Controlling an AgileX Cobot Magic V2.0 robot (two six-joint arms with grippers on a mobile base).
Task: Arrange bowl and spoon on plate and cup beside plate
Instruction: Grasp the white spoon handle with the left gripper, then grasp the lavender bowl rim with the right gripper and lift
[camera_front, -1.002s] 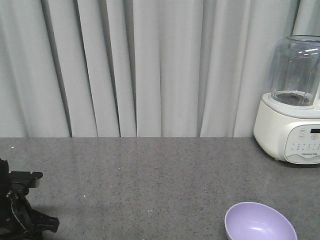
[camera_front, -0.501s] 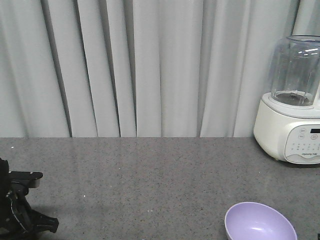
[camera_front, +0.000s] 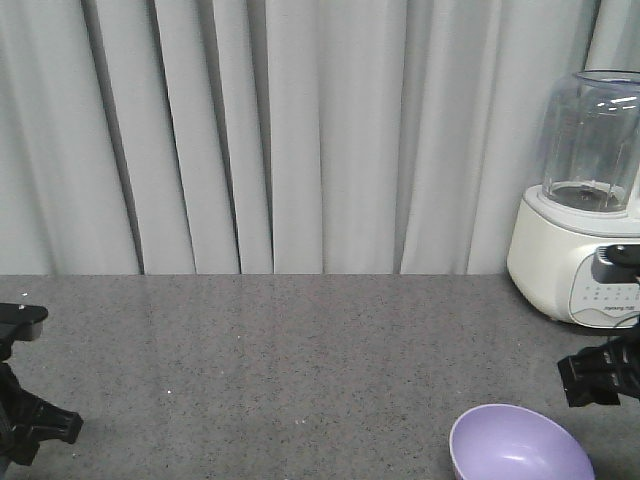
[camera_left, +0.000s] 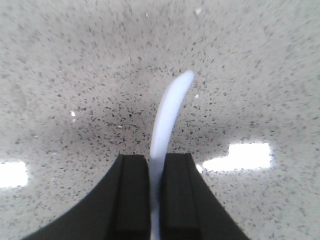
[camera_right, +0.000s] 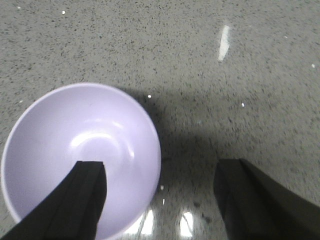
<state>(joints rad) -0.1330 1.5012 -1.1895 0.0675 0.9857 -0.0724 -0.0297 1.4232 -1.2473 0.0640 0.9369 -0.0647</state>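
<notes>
The spoon (camera_left: 170, 110) clamped in the left hand (camera_left: 156, 162); the right hand (camera_right: 160, 167) spread wide above the bowl (camera_right: 75, 145).
Only wrist views show this; the front view shows the bowl on the grey surface (camera_front: 300, 350), lower right.

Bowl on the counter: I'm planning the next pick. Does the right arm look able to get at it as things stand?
Probably yes. In the right wrist view the right claw is open above the bowl, one finger over its inside, the other over the counter, with nothing between.
</notes>
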